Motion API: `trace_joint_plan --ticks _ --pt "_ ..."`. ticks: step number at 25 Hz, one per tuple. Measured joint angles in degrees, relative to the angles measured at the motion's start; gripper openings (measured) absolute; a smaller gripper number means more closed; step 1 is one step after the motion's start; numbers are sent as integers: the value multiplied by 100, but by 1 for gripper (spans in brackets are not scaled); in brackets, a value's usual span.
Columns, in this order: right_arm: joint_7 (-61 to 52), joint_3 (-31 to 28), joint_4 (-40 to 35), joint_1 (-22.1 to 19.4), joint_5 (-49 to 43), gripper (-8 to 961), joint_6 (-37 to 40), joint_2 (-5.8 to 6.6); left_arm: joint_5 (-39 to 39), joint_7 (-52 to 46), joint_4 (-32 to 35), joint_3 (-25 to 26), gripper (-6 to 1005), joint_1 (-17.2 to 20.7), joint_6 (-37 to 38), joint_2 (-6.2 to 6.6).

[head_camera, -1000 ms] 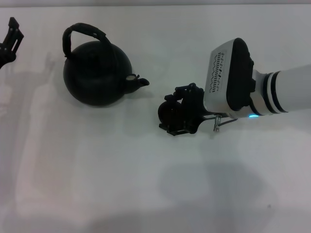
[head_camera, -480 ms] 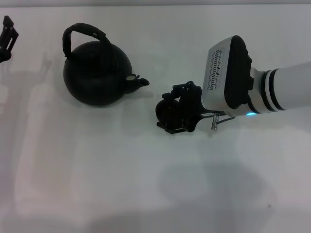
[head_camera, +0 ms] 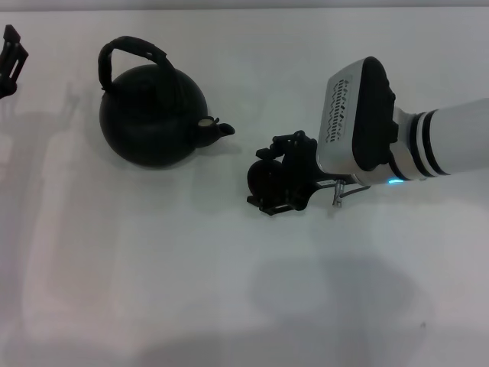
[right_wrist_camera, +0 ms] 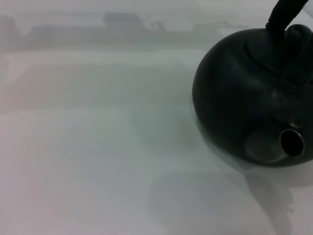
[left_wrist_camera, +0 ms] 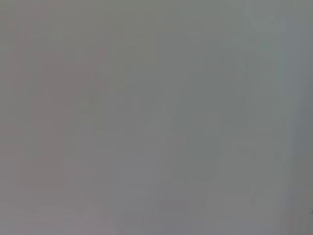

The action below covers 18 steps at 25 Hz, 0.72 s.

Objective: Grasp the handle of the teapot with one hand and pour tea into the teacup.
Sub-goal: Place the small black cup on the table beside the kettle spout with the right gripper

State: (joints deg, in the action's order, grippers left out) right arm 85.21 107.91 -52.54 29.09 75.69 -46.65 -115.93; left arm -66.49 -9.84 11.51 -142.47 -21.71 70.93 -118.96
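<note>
Left gripper (head_camera: 11,50): at the far left edge of the head view, raised over bare desk (head_camera: 229,290), well apart from everything. Only a dark fragment shows; cannot tell whether its jaws are parted or closed. Its wrist view shows nothing but blank surface.

Teapot (head_camera: 153,115): upright on the desk, left of centre, untouched. Handle (head_camera: 126,52) arches over the top and stands free, with clear room on every side. Spout (head_camera: 216,128) points toward the robot's right, at the cup.

Teacup (head_camera: 263,178): just beyond the spout, near but not touching. The right gripper (head_camera: 283,183) is wrapped round it, jaws apparently clenched on the cup, though black on black blurs the contact. The right wrist view looks straight at the spout mouth.

Judgement: the cup is being set in pouring range. To do it well: seat it flat, close under the spout line but clear of the pot's belly. Release cleanly, back off without dragging it. Handle grasp comes next, likely from above, centred on the arch.
</note>
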Motion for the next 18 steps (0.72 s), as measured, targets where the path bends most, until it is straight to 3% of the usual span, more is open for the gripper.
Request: trace_joint_plan --ticks 18 --pt "49 -21 52 -8 391 846 59 9 25 0 10 0 887 24 33 -4"
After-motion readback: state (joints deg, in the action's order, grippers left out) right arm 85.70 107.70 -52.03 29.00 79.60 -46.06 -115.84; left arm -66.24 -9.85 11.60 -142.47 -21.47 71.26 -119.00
